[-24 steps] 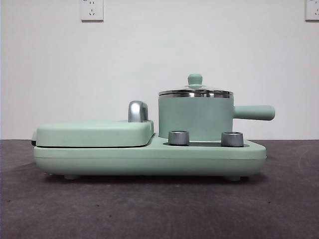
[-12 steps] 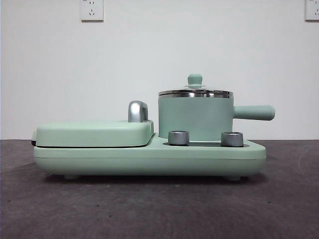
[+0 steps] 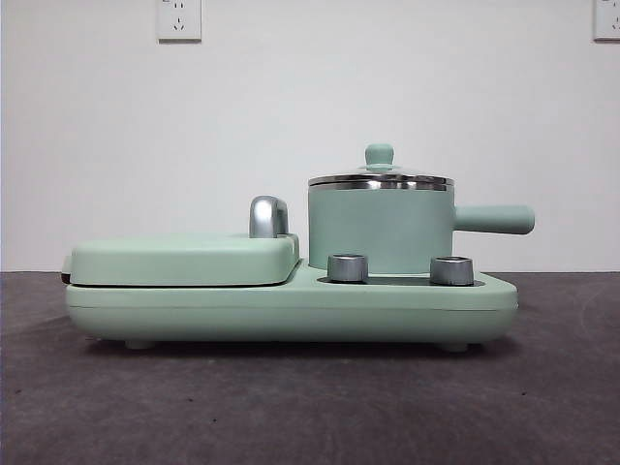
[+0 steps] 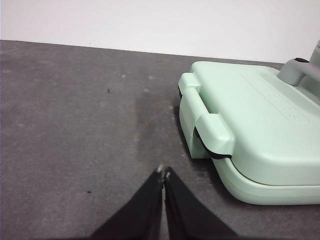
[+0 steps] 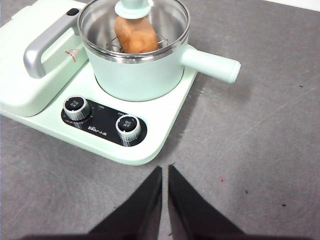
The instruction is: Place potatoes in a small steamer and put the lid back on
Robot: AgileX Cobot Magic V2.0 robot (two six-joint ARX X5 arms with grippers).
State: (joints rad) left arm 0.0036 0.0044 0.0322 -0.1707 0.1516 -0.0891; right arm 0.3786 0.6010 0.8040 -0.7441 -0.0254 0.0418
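The small steamer (image 3: 380, 231) (image 5: 137, 75), a mint-green pot with a straight side handle, stands on the right half of the green cooker base. Its glass lid (image 3: 380, 180) (image 5: 165, 22) with a green knob sits on the rim. Through the glass I see the orange-brown potato (image 5: 135, 36) resting on a wire rack inside. My right gripper (image 5: 164, 171) is shut and empty, hovering over the table short of the cooker's dials. My left gripper (image 4: 163, 173) is shut and empty above bare table beside the cooker's left end. Neither arm shows in the front view.
The cooker base (image 3: 291, 310) carries a flat green hinged griddle cover (image 3: 184, 258) (image 4: 260, 120) with a silver handle (image 3: 268, 216) on its left half. Two silver dials (image 5: 76, 107) (image 5: 129, 127) sit on the front panel. Dark grey table (image 3: 310, 407) lies all round; a white wall stands behind.
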